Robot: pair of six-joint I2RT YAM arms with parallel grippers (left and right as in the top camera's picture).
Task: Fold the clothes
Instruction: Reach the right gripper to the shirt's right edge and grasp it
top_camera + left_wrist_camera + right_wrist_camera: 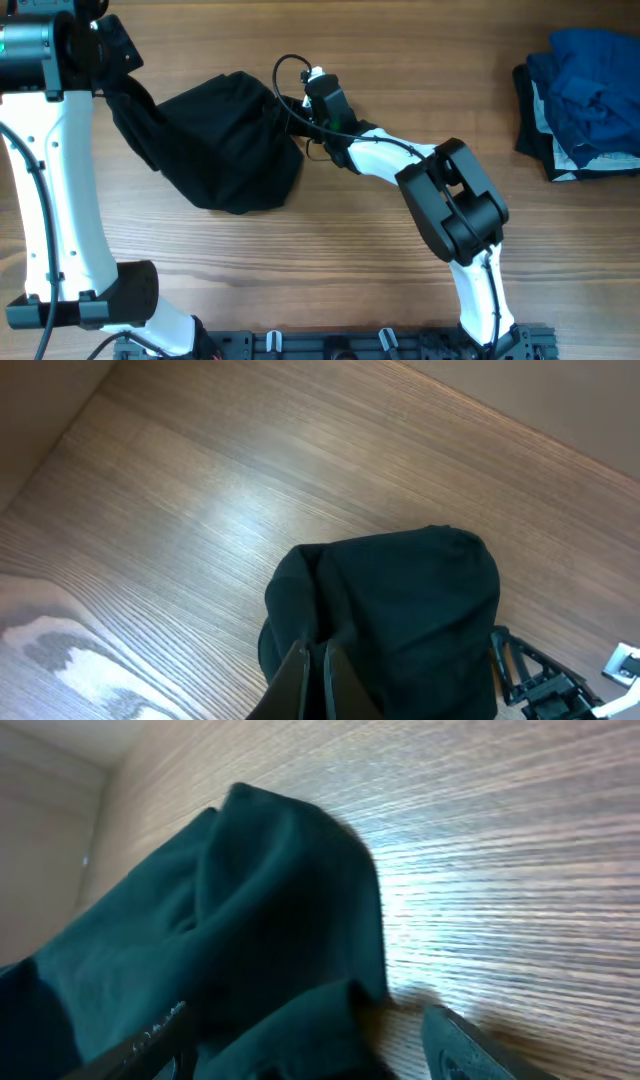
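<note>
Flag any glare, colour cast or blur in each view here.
Overhead: even light, sharp, but the black garment is nearly featureless. Left wrist: strong glare on the table; pale blurred smear lower left. Right wrist: garment reads teal, glare streaks on the table beside it, bottom corners out of focus.

A robotics lab bench: the left arm and right arm are rising from a black rail at the edge of a wood-grain table, with a garment sitting bunched between them and a clothes heap lying aside.
</note>
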